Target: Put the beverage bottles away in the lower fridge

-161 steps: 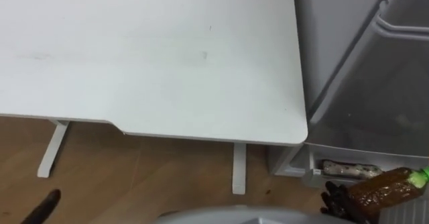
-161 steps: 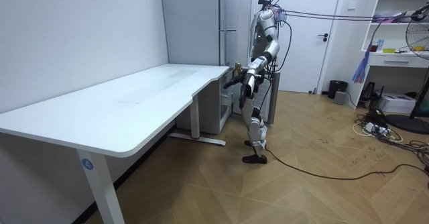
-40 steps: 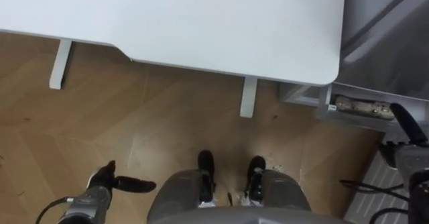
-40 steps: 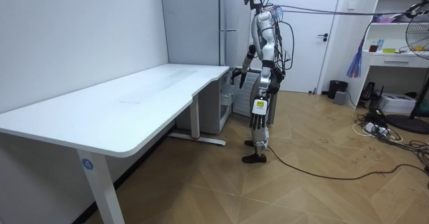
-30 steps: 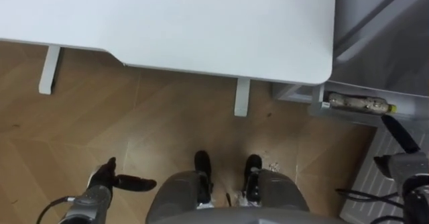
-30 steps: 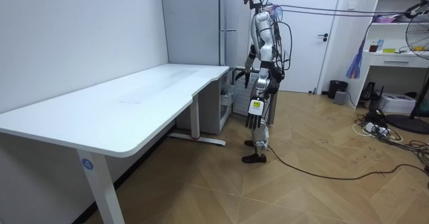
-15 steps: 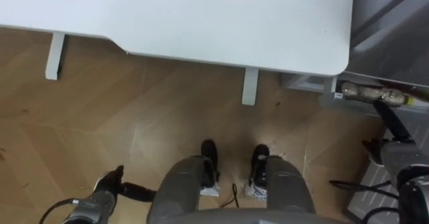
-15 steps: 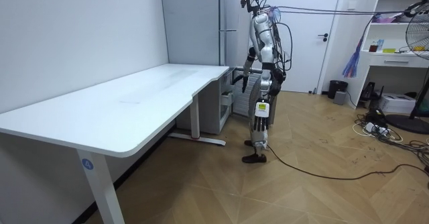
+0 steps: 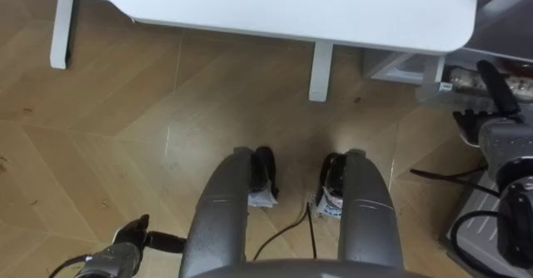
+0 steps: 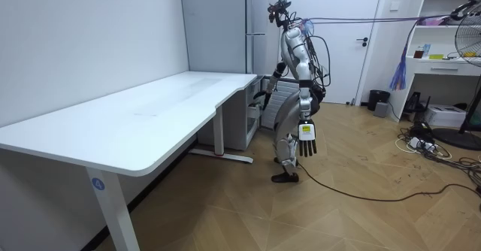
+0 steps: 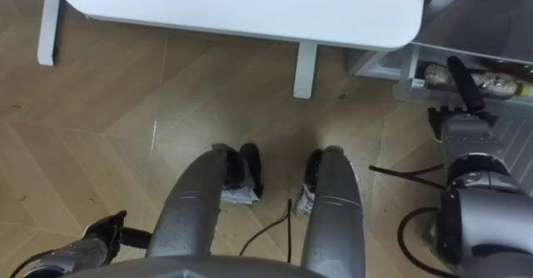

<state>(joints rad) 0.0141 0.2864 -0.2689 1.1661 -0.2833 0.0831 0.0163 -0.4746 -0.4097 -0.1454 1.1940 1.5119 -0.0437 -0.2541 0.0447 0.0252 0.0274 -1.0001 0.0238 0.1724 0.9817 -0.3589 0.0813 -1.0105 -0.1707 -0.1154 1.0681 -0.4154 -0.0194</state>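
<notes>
**Desk top** [image 9: 291,3] and desk legs [image 9: 321,70]: plain white. **Floor** [image 9: 108,136]: light brown wood in a herringbone pattern, with visible grain. **Fridge** [image 10: 218,25]: flat grey. Its lower drawer [image 11: 405,76] is pale and whitish. **Drink bottle** [image 11: 495,84], lying in the drawer: mottled brown and beige. **Left hand** [image 9: 133,233] and **right hand** [image 9: 493,91]: black fingers, with grey metal toward the wrists. **Wall** [image 10: 90,33] and **door** [image 10: 346,71]: white.

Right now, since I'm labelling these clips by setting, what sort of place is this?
Probably an office or lab room rather than a home kitchen: a long white desk, a tall grey fridge in the corner, and shelves with a standing fan on a parquet floor.
</notes>
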